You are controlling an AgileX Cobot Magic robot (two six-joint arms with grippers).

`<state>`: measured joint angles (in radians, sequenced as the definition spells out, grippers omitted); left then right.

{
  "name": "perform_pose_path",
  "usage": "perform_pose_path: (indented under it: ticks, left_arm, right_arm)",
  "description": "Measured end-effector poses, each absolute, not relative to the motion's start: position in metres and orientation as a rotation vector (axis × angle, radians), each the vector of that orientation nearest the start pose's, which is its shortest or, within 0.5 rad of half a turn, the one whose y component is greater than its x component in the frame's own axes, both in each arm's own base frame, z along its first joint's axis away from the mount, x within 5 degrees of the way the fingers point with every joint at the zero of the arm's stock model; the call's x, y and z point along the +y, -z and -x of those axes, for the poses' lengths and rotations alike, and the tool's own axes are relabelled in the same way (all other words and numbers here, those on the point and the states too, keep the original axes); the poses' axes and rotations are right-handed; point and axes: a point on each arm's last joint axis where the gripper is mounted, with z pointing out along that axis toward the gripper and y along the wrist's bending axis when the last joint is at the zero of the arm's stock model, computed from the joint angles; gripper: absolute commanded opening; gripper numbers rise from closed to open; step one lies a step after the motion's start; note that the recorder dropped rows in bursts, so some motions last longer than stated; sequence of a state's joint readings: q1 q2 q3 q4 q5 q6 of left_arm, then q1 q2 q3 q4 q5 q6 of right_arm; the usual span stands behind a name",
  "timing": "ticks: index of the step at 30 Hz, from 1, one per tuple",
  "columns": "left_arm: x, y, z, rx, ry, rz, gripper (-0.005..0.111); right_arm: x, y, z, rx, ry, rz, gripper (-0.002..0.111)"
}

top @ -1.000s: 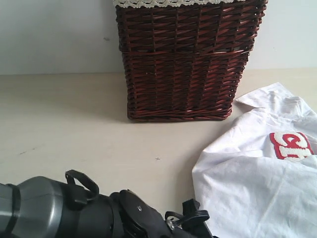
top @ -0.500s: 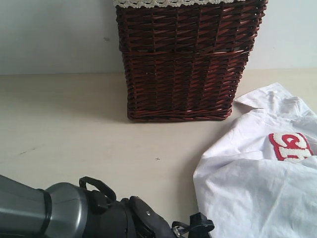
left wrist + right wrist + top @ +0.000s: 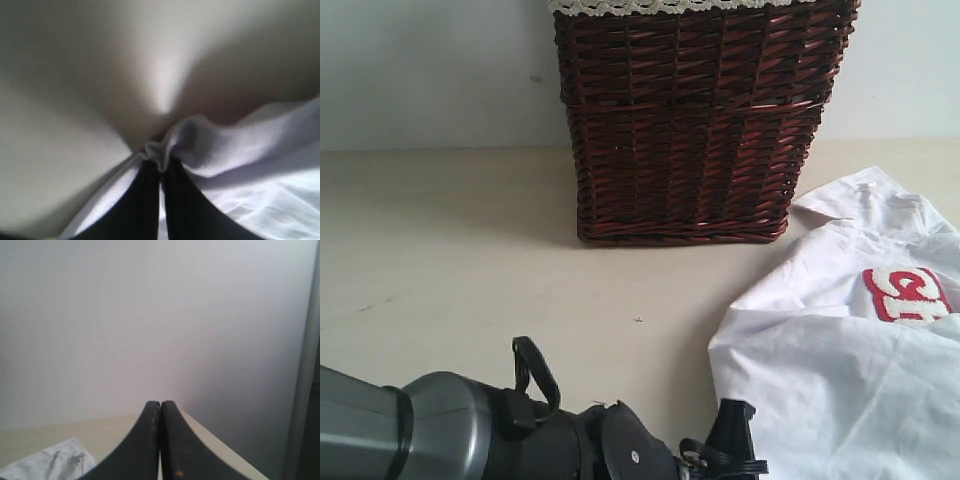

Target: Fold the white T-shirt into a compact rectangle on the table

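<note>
The right tool [image 3: 160, 404], pressed closed, faces the wall [image 3: 150, 315]; the white T-shirt [image 3: 50, 464] seemingly lies nearby.

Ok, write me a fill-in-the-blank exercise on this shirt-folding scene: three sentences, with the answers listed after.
1. The left gripper has its jaws ____ on a bunched fold of the white T-shirt.
2. The right gripper, jaws together, holds ____.
3. In the exterior view, the wicker basket stands on the table to the ____ of the red patch.
Missing words: shut; nothing; left.
</note>
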<state>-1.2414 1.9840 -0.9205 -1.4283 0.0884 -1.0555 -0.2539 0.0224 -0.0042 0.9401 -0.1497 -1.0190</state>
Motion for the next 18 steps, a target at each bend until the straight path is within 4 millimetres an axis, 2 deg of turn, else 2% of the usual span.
perform_pose_path:
  ticks: [3,8,11,12,18]
  left_arm:
    - [-0.337,-0.097,-0.122,2.631,0.960,1.497,0.000]
    - [-0.330,-0.102,-0.139,2.542,0.918,1.043,0.000]
    - [-0.329,-0.112,-0.146,2.515,0.825,0.842,0.000]
    - [-0.329,-0.116,-0.148,2.504,0.770,0.704,0.000]
    - [-0.332,-0.133,-0.146,2.386,0.529,0.257,0.000]
  right_arm:
    - [-0.025,-0.221,-0.052,1.407,0.365,-0.221,0.000]
    - [-0.025,-0.221,-0.052,1.407,0.365,-0.221,0.000]
    - [-0.025,-0.221,-0.052,1.407,0.365,-0.221,0.000]
    - [-0.025,-0.221,-0.052,1.407,0.365,-0.221,0.000]
    - [-0.025,-0.221,-0.052,1.407,0.365,-0.221,0.000]
